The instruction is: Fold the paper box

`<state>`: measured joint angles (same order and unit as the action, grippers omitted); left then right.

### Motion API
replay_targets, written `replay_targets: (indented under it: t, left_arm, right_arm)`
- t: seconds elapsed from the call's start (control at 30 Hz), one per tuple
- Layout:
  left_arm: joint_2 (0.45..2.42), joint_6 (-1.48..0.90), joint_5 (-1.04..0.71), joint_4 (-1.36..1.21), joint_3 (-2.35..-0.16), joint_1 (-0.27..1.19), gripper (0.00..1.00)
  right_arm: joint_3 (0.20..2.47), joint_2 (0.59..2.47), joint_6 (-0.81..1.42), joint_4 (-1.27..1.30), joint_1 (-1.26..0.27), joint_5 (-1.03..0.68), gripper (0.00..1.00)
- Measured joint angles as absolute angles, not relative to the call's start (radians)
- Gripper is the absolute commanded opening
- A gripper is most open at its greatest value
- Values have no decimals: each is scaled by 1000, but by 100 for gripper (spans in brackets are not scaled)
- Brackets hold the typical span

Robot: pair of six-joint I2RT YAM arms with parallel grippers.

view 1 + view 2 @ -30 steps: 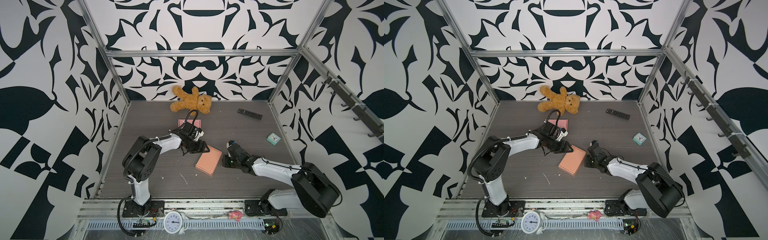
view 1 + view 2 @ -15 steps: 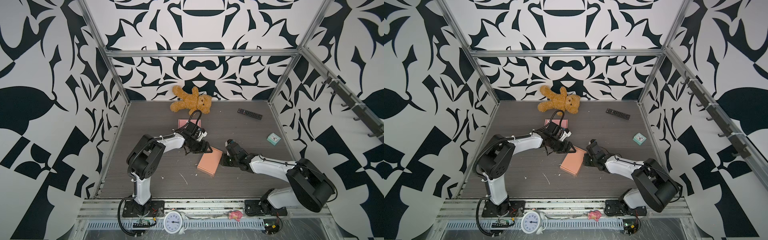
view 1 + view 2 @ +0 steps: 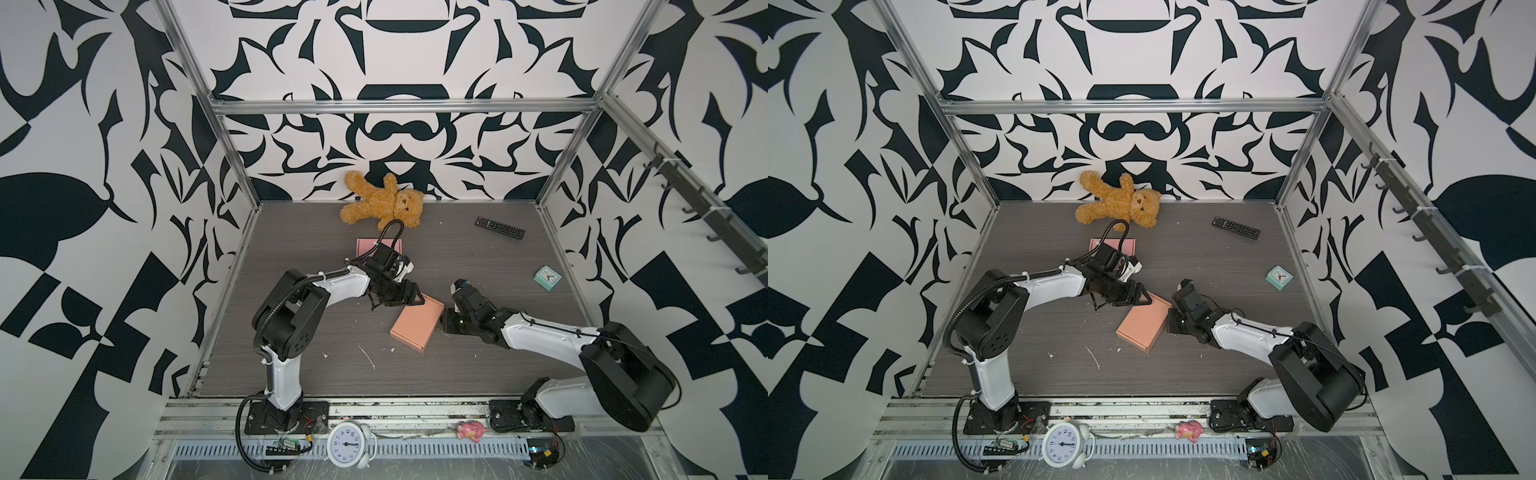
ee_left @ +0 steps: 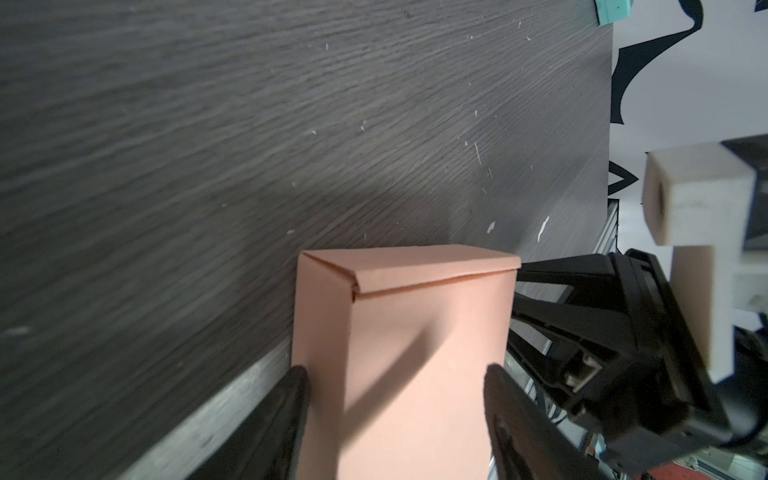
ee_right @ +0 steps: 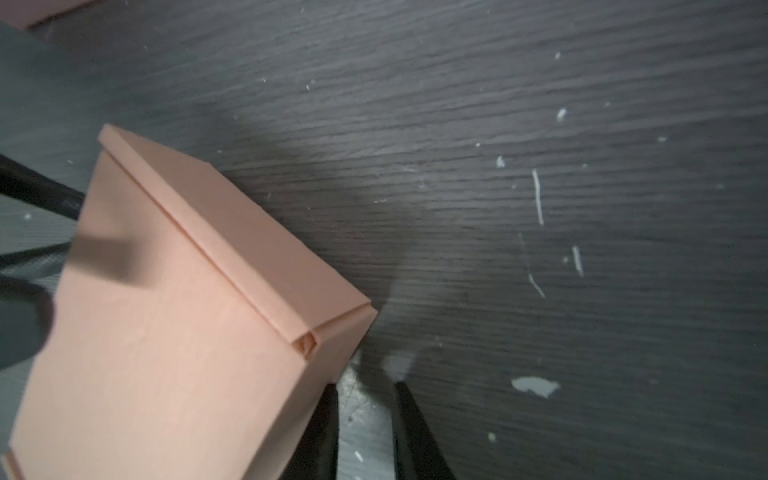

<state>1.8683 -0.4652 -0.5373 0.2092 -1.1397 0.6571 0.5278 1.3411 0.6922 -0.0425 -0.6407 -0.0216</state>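
The paper box (image 3: 415,325) (image 3: 1144,322) is a salmon-pink closed carton lying flat on the dark table in both top views. My left gripper (image 3: 409,297) (image 3: 1133,298) is at the box's far end. In the left wrist view the box (image 4: 415,332) runs between its two fingers (image 4: 291,399), which stand open at its two long sides. My right gripper (image 3: 445,323) (image 5: 365,399) sits low at the box's right edge. Its jaws are open by a narrow gap with only table between them, and one finger (image 5: 324,419) rests against the box's side (image 5: 174,332).
A second flat pink piece (image 3: 368,246) lies behind the left arm. At the back are a teddy bear (image 3: 382,203) and a remote (image 3: 498,227). A small teal clock (image 3: 547,277) is at the right. A white alarm clock (image 3: 348,444) and a pink toy (image 3: 469,430) sit on the front rail.
My left gripper has barely moved and is still at the far end of the box. My right gripper has shifted closer to the box's right edge and its jaws have parted a little.
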Motion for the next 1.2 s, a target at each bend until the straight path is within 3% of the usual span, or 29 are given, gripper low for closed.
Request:
replay_targets:
  t: [0.27,0.47,0.77,1.2]
  left_arm:
    - [1664,-478,-475,231,-1024,646,75]
    - [1475,-509,-448,255,-877,651,76]
    - [1345,-587,-427,273,-737,796,77]
    - [1438,-665,-411,166,-719,872,77]
  right_arm:
    - [534,1195,641,-165,-643,-3,54]
    - [663,1213,553,-288,-641,-16,63]
    - [929,1460,432,-306,-598,-139,71]
    - [984,1636,393,-300,-538,-294,73]
